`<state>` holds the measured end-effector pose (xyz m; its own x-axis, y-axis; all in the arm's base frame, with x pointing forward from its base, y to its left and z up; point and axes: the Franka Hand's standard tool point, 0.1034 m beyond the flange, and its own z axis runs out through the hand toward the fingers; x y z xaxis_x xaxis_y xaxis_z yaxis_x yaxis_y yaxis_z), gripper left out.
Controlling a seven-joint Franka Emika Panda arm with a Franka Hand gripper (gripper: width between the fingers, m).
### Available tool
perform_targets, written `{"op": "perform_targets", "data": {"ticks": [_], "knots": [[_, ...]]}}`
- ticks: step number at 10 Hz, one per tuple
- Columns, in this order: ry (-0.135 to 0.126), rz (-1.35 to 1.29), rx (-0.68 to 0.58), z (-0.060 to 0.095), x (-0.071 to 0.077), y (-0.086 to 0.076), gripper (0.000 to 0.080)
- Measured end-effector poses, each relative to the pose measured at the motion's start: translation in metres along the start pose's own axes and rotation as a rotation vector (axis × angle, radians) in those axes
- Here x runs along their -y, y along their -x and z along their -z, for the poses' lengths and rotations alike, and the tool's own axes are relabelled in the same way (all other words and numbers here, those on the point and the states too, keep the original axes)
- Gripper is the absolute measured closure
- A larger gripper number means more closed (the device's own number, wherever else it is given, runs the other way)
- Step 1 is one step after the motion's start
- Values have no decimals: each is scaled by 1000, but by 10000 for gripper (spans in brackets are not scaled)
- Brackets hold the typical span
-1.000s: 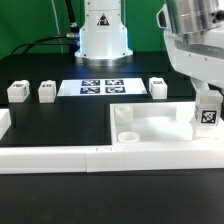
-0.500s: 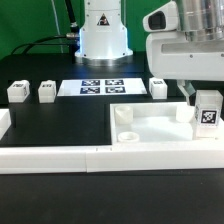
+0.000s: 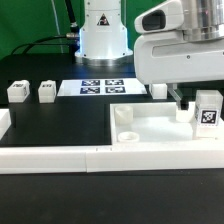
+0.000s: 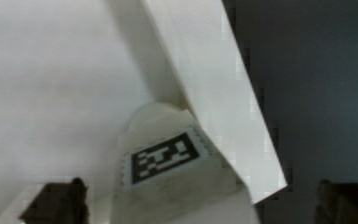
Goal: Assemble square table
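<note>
The square table slab [image 3: 160,142] lies at the front right in the exterior view, with round sockets near its left corners. One tagged leg block [image 3: 207,111] stands upright at the slab's near right corner. My gripper [image 3: 182,104] is open and empty, low over the slab with a finger on each side of that leg. In the wrist view the tagged leg [image 4: 167,155] rises from the slab [image 4: 51,80] between my two dark fingertips [image 4: 60,205], which stand wide apart. Two more leg blocks [image 3: 17,91] [image 3: 46,91] sit at the far left. A third [image 3: 157,88] is half hidden behind my hand.
The marker board [image 3: 100,86] lies in front of the robot base [image 3: 104,35]. A long white border bar [image 3: 60,158] runs along the front, and another bar end [image 3: 4,124] sits at the left edge. Black table surface lies between them.
My hand has stayed at the same height near the upright leg, and the gripper has opened wider. The leg and slab have not moved.
</note>
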<state>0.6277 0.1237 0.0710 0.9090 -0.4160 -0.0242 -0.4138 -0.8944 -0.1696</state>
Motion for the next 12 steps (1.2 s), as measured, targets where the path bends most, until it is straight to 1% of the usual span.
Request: {"op": "perform_targets", "data": {"ticks": [1, 2, 3, 4, 6, 8, 9, 10, 11, 12], "knots": [[-5, -66, 3, 0, 1, 1, 423], [2, -149, 8, -2, -3, 2, 423], [6, -208, 10, -2, -5, 1, 501], [6, -251, 10, -2, -5, 2, 501], [-3, -419, 15, -2, -4, 2, 501], [-59, -898, 48, -2, -4, -1, 503], [-87, -1020, 68, -3, -5, -2, 503], [-94, -1092, 80, -3, -4, -2, 503], [-92, -1113, 83, -4, -1, 1, 503], [-92, -1110, 83, -4, 0, 1, 427]]}}
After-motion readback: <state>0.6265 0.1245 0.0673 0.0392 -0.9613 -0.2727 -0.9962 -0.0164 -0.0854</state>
